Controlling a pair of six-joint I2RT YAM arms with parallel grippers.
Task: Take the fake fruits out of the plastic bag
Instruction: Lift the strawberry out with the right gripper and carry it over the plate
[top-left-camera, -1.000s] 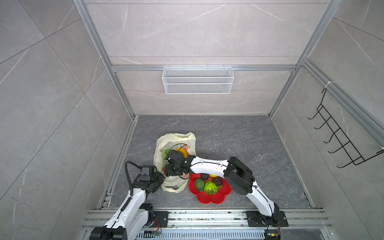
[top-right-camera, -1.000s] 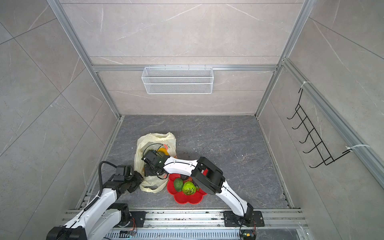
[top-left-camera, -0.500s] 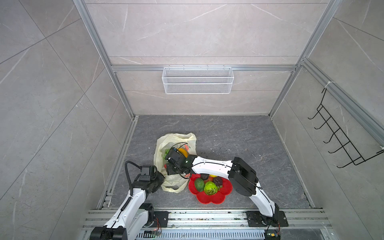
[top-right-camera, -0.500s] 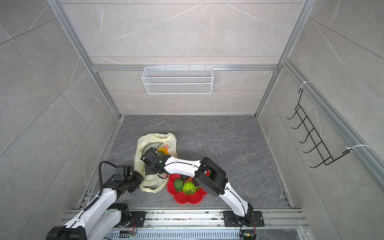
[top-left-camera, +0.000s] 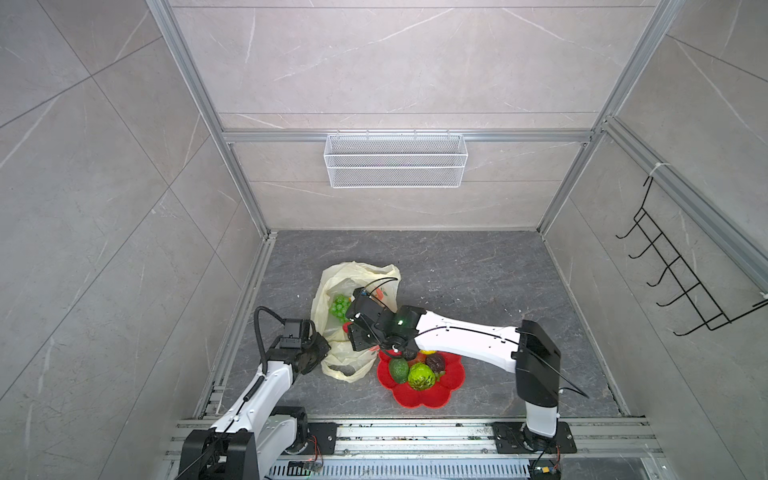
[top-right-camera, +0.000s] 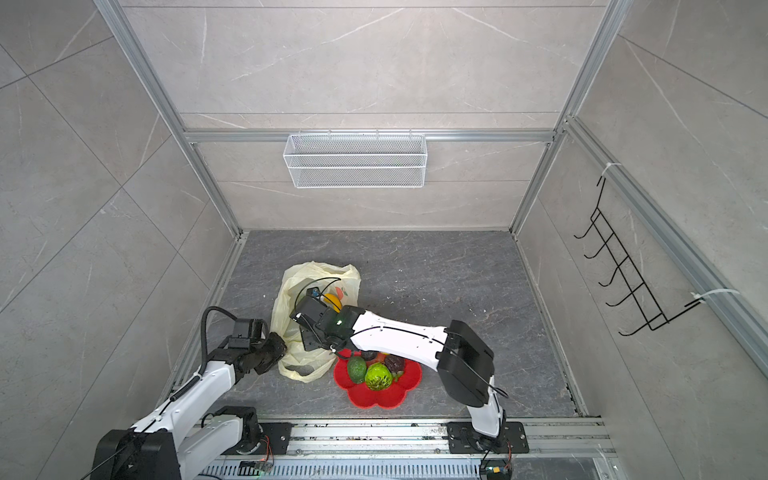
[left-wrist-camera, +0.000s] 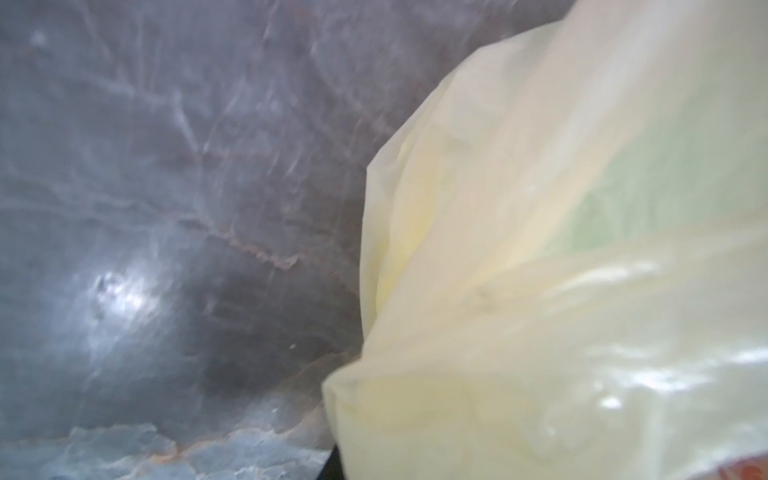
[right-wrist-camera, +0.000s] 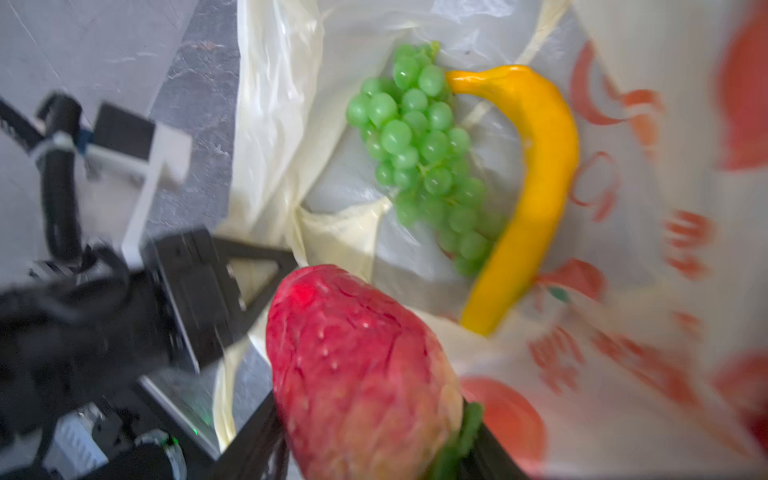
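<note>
The bag (top-left-camera: 332, 286) lies on the grey floor (top-left-camera: 478, 282), left of centre in both top views. It is thin, crinkled and translucent pale yellow, with orange-red prints (right-wrist-camera: 507, 415) on one wall, and its near end gapes open.

The left gripper (top-left-camera: 323, 352) is pressed together on the bag's near left edge, pinching a fold of plastic. In the left wrist view the bag (left-wrist-camera: 540, 291) fills much of the frame, blurred, with a green tint showing through.

The right gripper (top-left-camera: 349, 330) reaches across to the bag's mouth and is clamped on the strawberry (right-wrist-camera: 361, 374). The strawberry is red and dimpled, fading to yellowish near its green leaf cap. Whether it rests on the plastic I cannot tell.

Deeper inside the bag lie the grapes (right-wrist-camera: 419, 153), a glossy pale-green bunch. The banana (right-wrist-camera: 536, 187), curved and orange-yellow, touches the bunch along one side.

Just beside the bag, to its right, sits the red plate (top-left-camera: 419, 401). It carries a green avocado (top-left-camera: 399, 370), a knobbly green ball (top-left-camera: 421, 376) and a dark piece (top-left-camera: 435, 363), all packed close together.
</note>
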